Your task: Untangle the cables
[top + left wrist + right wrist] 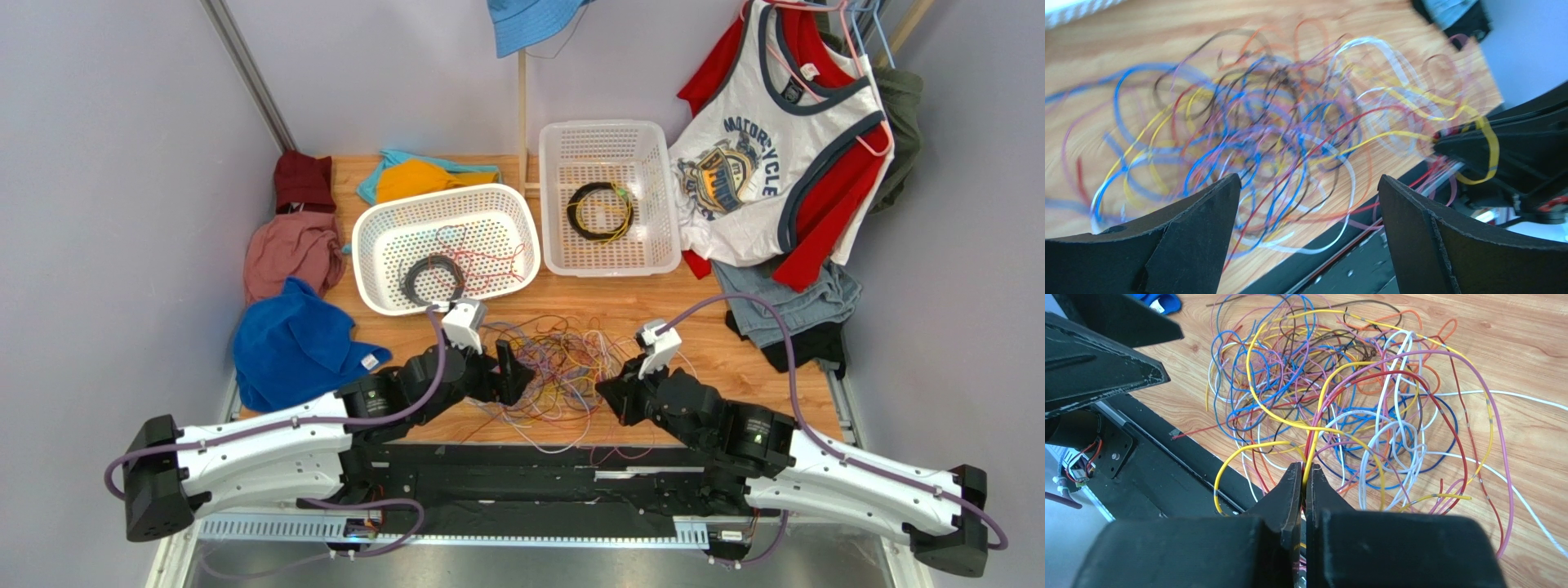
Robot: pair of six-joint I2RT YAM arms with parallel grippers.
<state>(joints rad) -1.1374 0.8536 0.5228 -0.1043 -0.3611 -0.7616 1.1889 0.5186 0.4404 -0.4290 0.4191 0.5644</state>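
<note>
The cables (558, 361) lie in a loose tangle of yellow, blue, red, purple, white and orange wires on the wooden table between my two grippers. My left gripper (513, 374) sits at the tangle's left edge. It is open and empty, with its jaws wide apart (1309, 180) above the cables (1278, 122). My right gripper (610, 398) sits at the tangle's right near edge. It is shut (1303, 470) on a yellow cable (1321, 401) that runs up into the knot (1339, 386). The left wrist view is motion-blurred.
A white basket (368, 263) behind the tangle holds a dark coil (432, 279) and red wires. A second white basket (669, 196) holds a black-and-yellow coil (599, 211). Clothes lie at the left (294, 343) and right (785, 306). A black strip (552, 466) runs along the near edge.
</note>
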